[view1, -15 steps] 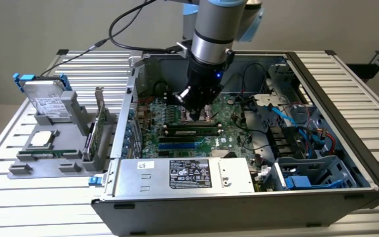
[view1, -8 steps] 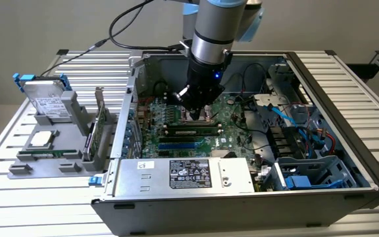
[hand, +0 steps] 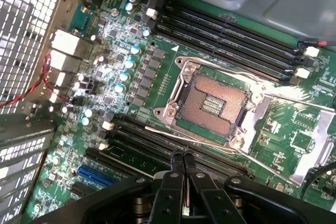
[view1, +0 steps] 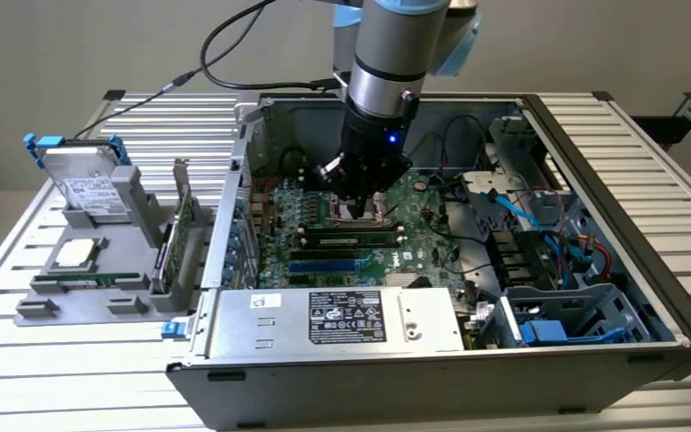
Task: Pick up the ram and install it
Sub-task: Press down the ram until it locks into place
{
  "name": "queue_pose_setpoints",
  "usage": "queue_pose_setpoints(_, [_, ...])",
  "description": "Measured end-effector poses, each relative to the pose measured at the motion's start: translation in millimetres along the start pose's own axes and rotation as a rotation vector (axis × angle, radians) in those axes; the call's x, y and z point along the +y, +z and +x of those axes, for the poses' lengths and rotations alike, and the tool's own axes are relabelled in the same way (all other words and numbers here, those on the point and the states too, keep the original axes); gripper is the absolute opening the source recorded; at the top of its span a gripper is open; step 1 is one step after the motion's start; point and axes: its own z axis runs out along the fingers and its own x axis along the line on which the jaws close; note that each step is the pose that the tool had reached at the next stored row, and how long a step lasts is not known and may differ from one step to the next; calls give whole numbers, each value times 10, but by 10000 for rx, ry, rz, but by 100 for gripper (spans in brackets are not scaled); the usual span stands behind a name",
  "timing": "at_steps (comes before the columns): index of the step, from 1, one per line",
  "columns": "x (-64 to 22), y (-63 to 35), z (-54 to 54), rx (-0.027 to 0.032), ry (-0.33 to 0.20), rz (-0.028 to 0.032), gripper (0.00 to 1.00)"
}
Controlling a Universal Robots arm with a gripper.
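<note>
My gripper (view1: pixel 358 207) hangs inside the open computer case, low over the motherboard (view1: pixel 430 243) beside the bare CPU socket (hand: pixel 212 103). In the wrist view its two black fingertips (hand: pixel 178 162) are pressed together with nothing between them, just above the black memory slots (hand: pixel 157 140). A long green ram stick (view1: pixel 348 239) with dark chips stands along one slot, on the same side of the socket as my fingers. I cannot tell whether it is fully seated. The gripper body hides only part of that stick's slot in the wrist view.
A grey fixture (view1: pixel 33 310) at the exterior view's left carries a silver hard drive with blue clips (view1: pixel 87 184), a loose CPU (view1: pixel 76 254), an upright green expansion card (view1: pixel 177 234) and a thin green strip (view1: pixel 78 281). The power supply (view1: pixel 345 317) and blue drive bays (view1: pixel 561 319) crowd the case.
</note>
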Motion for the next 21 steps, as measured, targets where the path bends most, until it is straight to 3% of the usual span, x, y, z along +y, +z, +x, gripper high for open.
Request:
queue_pose_setpoints(17, [0,0,0,-359,2318,-134,10])
queue_pose_setpoints(21, [0,-1,0,-481,2820,-153,10])
